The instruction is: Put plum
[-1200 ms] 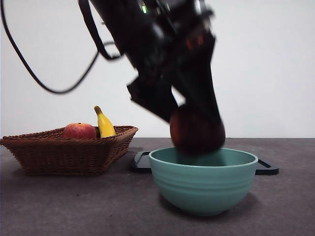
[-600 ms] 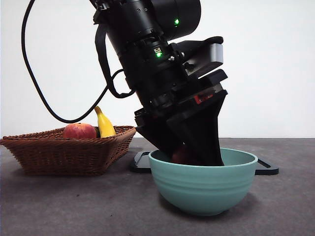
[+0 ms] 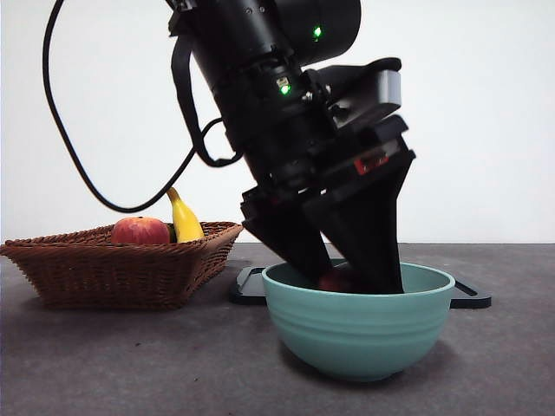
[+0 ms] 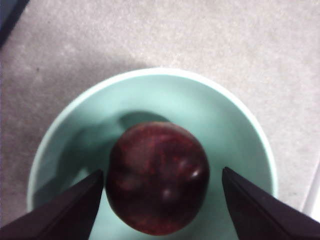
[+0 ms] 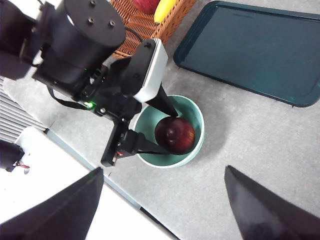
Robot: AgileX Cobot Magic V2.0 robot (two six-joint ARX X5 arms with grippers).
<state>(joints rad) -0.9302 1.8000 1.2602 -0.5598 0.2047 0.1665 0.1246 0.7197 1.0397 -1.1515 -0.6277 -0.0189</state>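
The grey table [image 5: 250,165] carries a dark green tray [image 5: 250,50], a wicker basket [image 3: 121,264] holding a red-orange fruit [image 3: 140,230] and a banana [image 3: 184,218], and, nearest the front camera, a pale green bowl [image 3: 359,321]. The left arm reaches steeply down into that bowl, so the left gripper [image 4: 162,175] sits inside the rim with one jaw on either side of the plum [image 4: 157,185]. The plum lies directly between the jaws, low in the bowl's hollow and apparently resting on its floor, though the front view hides the contact point behind the rim. In the left wrist view a sliver of green shows between each jaw tip and the fruit's skin, so the jaws look parted just wider than the plum and no longer pressing on it; I judge the fruit released or nearly so. The move ahead turns on that alignment: with the plum centred between the jaws, a lift along the arm's own axis should clear it. The right gripper [image 5: 165,200] hangs high above the table, wide open and empty.
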